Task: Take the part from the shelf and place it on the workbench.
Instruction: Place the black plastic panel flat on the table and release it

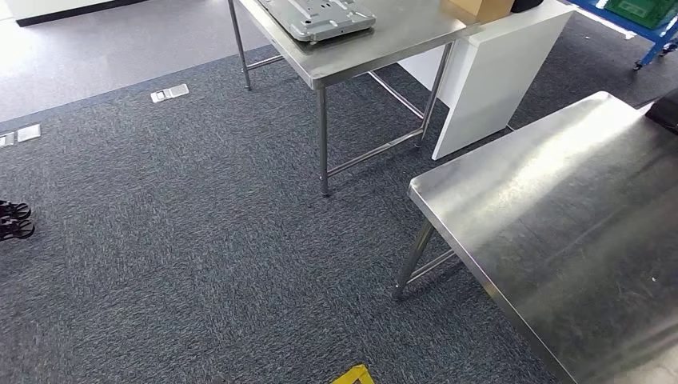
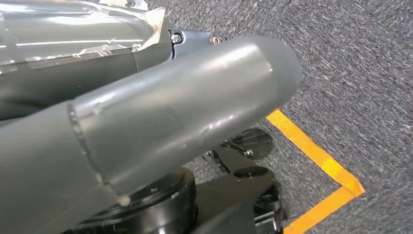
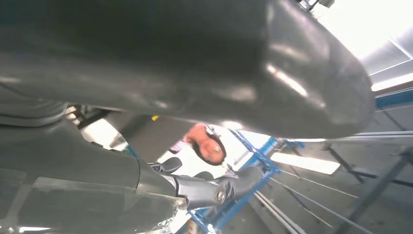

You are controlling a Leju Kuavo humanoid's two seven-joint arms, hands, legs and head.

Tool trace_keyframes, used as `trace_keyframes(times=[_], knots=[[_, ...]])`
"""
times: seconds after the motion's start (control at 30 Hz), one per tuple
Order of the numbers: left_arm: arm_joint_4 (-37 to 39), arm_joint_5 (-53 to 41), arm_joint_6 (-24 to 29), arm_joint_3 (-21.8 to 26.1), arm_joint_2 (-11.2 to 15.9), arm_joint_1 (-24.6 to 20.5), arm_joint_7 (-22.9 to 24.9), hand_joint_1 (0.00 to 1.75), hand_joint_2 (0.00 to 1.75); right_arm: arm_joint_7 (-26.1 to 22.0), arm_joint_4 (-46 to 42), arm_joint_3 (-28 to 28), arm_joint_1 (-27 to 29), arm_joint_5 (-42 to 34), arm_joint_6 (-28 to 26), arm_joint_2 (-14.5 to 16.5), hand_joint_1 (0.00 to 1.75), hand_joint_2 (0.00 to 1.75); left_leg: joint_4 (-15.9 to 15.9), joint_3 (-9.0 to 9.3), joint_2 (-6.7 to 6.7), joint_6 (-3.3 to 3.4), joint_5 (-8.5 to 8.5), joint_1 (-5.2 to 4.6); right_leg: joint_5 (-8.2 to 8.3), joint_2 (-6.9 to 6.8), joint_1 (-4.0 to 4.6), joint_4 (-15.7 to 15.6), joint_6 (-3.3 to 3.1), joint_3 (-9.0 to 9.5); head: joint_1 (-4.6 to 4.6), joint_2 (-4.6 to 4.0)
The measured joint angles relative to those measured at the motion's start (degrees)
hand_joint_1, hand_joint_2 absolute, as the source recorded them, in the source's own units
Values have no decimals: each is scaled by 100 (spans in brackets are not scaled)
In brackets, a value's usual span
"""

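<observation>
At the top of the head frame, a grey metal part lies on the far steel counter. Left hand and right hand loom close; cannot tell whether their fingers are apart or closed.

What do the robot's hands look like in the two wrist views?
The left hand has a thick, glossy grey thumb, rounded at the tip, beside a grey cover edged with clear tape. The right hand has the same dark grey rounded thumb, and darker fingers with a metal screw.

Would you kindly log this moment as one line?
near workbench: bare steel | far table: grey metal part on it | left hand: grip unclear | right hand: grip unclear
</observation>
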Motion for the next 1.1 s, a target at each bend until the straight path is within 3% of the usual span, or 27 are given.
trace_keyframes(times=[0.03, 0.07, 0.1, 0.17, 0.2, 0.23, 0.33, 0.4, 0.43, 0.5, 0.53, 0.6, 0.63, 0.7, 0.77, 0.83, 0.9, 0.93, 0.97, 1.03, 1.1], knots=[[-9, -1, 3, -19, -11, -17, 5, 0, 0, 18, -46, -85, 56, 35, 0, -13, 0, 0, 11, 0, -57, -20, -8, -11, 158, 95, -8, -382, 23, 165, 4, 0], [-18, -2, 4, -38, -19, -34, 5, 0, 0, 38, -87, -156, 104, 74, 0, -20, 0, 0, 21, -5, -111, -45, -15, -23, 267, 174, -14, -652, 6, 288, 4, 0], [-28, -2, 4, -60, -21, -47, 4, 0, 0, 59, -122, -211, 143, 108, 0, -22, 0, 0, 27, -16, -158, -71, -19, -37, 319, 221, -10, -784, -39, 352, 3, 0], [-44, -3, 4, -93, -21, -54, 2, 0, 0, 82, -184, -276, 189, 144, 0, -21, 0, 0, 29, -34, -251, -113, -12, -42, 342, 127, -3, -788, -159, 373, -4, -1], [-47, -3, 4, -102, -21, -50, 2, 0, 0, 86, -212, -298, 195, 149, 0, -23, 0, 0, 55, -49, -207, -130, -28, -38, 352, 72, -13, -792, -201, 383, -3, -1], [-48, -3, 4, -109, -21, -48, 2, 0, 0, 88, -239, -320, 199, 153, 0, -24, 0, 0, 151, -91, -74, -153, -100, -38, 358, 13, -21, -797, -245, 390, -11, -1], [-51, -7, 3, -129, -28, -64, 2, 0, 0, 92, -294, -379, 253, 167, 0, -35, 0, 0, 1019, -487, 425, -226, -615, -20, 354, -191, 8, -804, -353, 399, -33, -1], [-57, -25, -14, -141, -43, -74, 3, 0, 0, 93, -305, -419, 280, 183, 0, -22, 0, 0, 1581, -751, 492, -251, -831, 12, 344, -343, 27, -801, -372, 397, -33, -1], [-62, -41, -32, -153, -51, -78, 19, 0, 0, 93, -319, -452, 284, 195, 0, -4, 0, 0, 1602, -753, 508, -252, -792, 21, 339, -419, 31, -800, -377, 399, -34, -1], [-81, -76, -107, -192, -60, -107, 158, 0, 0, 95, -404, -559, 301, 241, 0, 65, 0, 0, 1074, -452, 622, -217, -494, 22, 326, -564, 34, -800, -377, 420, -35, -1], [-98, -89, -149, -218, -62, -141, 280, 0, 0, 97, -477, -628, 325, 273, 0, 121, 0, 0, 675, -228, 785, -190, -353, 2, 312, -635, 45, -798, -364, 435, -36, -1], [-141, -91, -210, -256, -76, -231, 522, 0, 0, 136, -677, -801, 422, 314, 0, 255, 0, 0, 161, 51, 993, -137, -219, -54, 278, -778, 78, -801, -314, 454, -30, -1], [-162, -77, -213, -263, -85, -266, 605, 0, 0, 171, -797, -896, 479, 306, 0, 322, 0, 0, 84, 83, 997, -116, -222, -88, 266, -857, 90, -807, -283, 468, -29, -1], [-189, -30, -191, -265, -107, -290, 704, 0, 0, 263, -1048, -1080, 563, 248, 0, 433, 0, 0, 29, 93, 831, -55, -187, -100, 241, -949, 85, -806, -224, 506, -32, -1], [-202, 18, -156, -263, -125, -295, 742, 0, 0, 344, -1254, -1218, 645, 201, 0, 527, 0, 0, -57, 135, 699, 19, -125, -73, 98, -681, 66, -598, -199, 432, -23, 0], [-220, 62, -137, -259, -146, -307, 744, 0, 0, 440, -1452, -1284, 801, 261, 1, 692, 0, 0, -91, 148, 547, 57, -90, -58, -211, -285, 49, 42, -236, 130, -5, 0], [-231, 98, -139, -258, -170, -288, 730, 0, 0, 545, -1667, -1261, 933, 449, 2, 960, 0, 0, -87, 145, 371, 64, -85, -61, -426, -152, 45, 687, -237, -207, 2, 0], [-233, 114, -142, -258, -176, -266, 722, 0, 0, 586, -1755, -1230, 961, 559, 2, 1091, 0, 0, -83, 149, 285, 63, -85, -63, -405, -139, 41, 763, -202, -265, 1, 0], [-233, 128, -139, -257, -177, -243, 720, 0, 0, 632, -1830, -1198, 974, 667, 2, 1197, 0, 0, -80, 158, 202, 60, -86, -63, -289, -126, 29, 608, -149, -210, 0, 0], [-234, 151, -121, -256, -176, -226, 739, 0, 0, 734, -1923, -1139, 945, 886, 7, 1343, 0, 0, -63, 173, 34, 32, -91, -58, 68, 23, -19, -158, -37, 117, 4, 0], [-237, 145, -121, -259, -175, -240, 784, 0, 0, 869, -1951, -1058, 829, 1111, 36, 1449, 0, 0, -38, 159, -104, -32, -107, -70, 285, 175, -29, -721, -54, 348, 6, -1]])
